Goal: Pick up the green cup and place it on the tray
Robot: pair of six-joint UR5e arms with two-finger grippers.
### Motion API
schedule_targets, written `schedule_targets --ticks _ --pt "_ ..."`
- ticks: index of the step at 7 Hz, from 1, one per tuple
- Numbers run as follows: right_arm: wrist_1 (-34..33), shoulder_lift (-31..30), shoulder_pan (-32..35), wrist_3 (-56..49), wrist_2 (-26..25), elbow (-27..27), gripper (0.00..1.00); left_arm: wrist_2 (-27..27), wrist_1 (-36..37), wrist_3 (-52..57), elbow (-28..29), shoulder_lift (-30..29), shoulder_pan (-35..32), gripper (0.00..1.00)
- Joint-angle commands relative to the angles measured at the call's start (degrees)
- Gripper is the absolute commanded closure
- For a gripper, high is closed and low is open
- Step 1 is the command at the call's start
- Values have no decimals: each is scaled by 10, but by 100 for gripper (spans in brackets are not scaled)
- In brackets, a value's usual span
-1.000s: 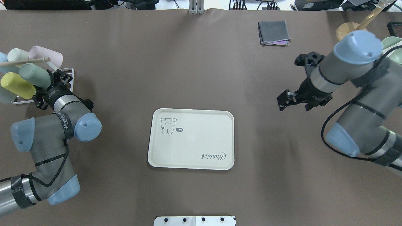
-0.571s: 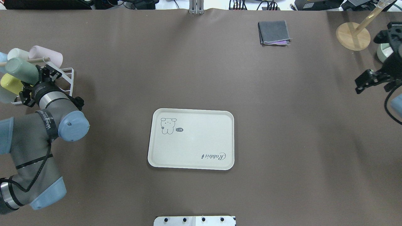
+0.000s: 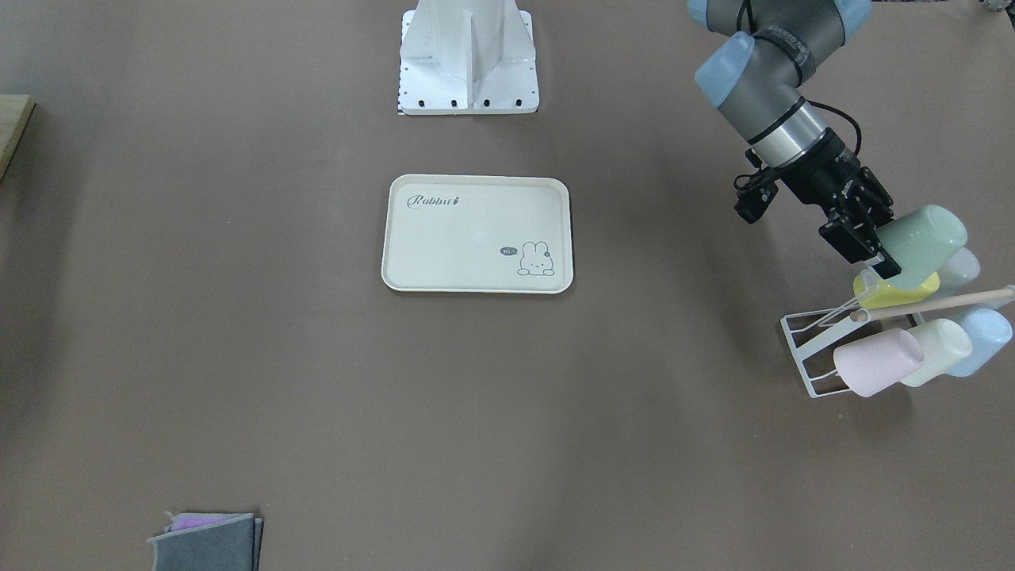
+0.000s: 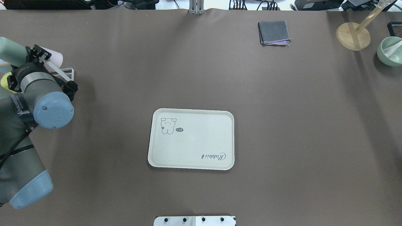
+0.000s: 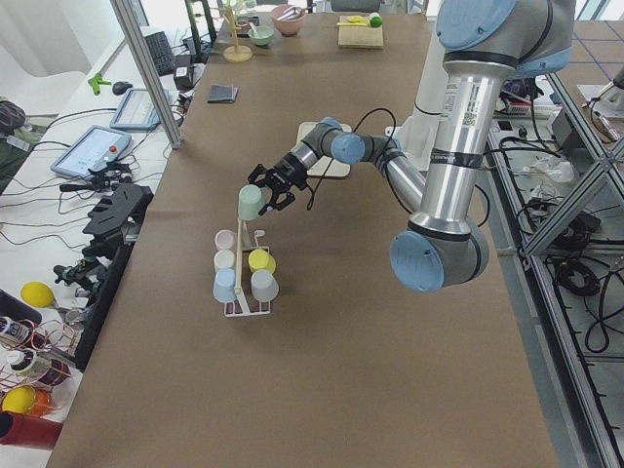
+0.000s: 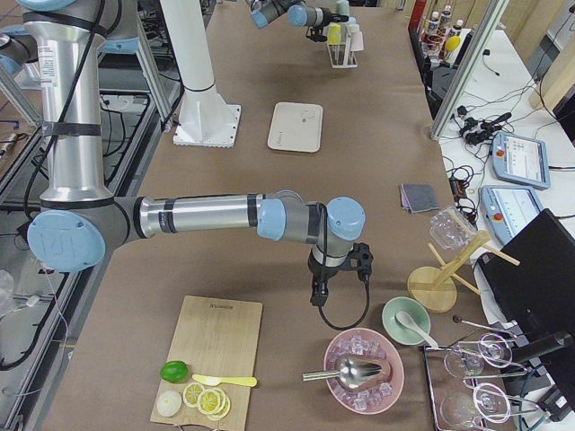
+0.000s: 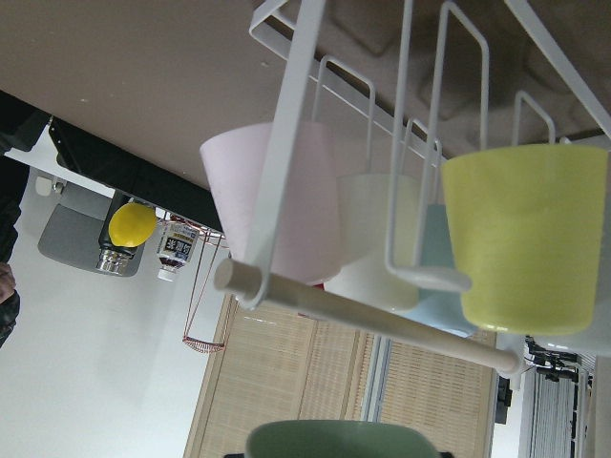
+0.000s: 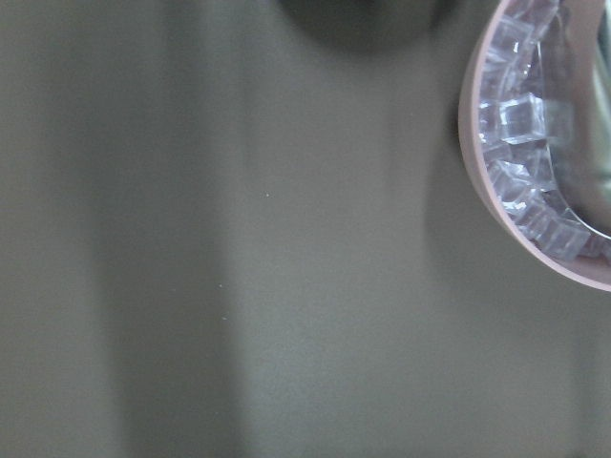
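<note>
The left gripper (image 3: 872, 234) is clamping the green cup (image 3: 928, 238) near its mouth. Its fingers are closing on the cup's wall, and the cup is upside down in the air with its closed base pointing up. In the left wrist view only the cup's rim (image 7: 344, 439) is showing, at the bottom edge.

Just below the fingertips a yellow cup (image 3: 896, 289) is hanging on the white wire rack (image 3: 805, 349). A wooden rod (image 3: 936, 305) is running across beyond it. Farther out from the fingers, a pink cup (image 3: 872, 363), a cream cup (image 3: 940, 349) and a light blue cup (image 3: 979, 337) are sitting on the same rack. From the left side camera the held cup (image 5: 251, 202) is hanging above the rack, apart from the others.

The tray (image 3: 460, 254) is lying flat at the table's middle — well apart from the left fingers.

The right gripper (image 6: 319, 289) is pointing down near a pink bowl of ice (image 8: 468, 134). I cannot tell whether its fingers are apart or together.
</note>
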Motion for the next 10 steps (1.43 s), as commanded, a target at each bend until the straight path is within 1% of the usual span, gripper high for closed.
schedule_targets --ticks 1,2,3,4,6,7,8,9,10 --pt "1 3 23 -21 -6 -13 0 -101 -2 -1 -8 -78 -31 42" --pt "13 7 23 -16 -23 -11 0 -125 -5 -6 -7 -106 -32 42" --pt "47 1 23 -14 -38 -15 0 -158 -52 -8 -9 -119 -35 42" --pt "71 -4 23 -14 -52 -14 0 -191 -119 -23 -8 -117 -42 42" --pt "72 -3 22 -12 -53 -17 0 -198 -194 -51 -8 -119 -40 42" --pt "73 -2 23 -12 -53 -14 0 -209 -213 -50 -7 -106 -38 42" --pt "73 3 22 -12 -56 -17 0 -231 -234 -52 -10 -107 -38 42" --pt "73 4 23 -11 -53 -11 0 -264 -325 -61 -2 -102 -38 42" --pt "73 4 23 -11 -51 -9 0 -298 -340 -119 16 -108 -35 44"
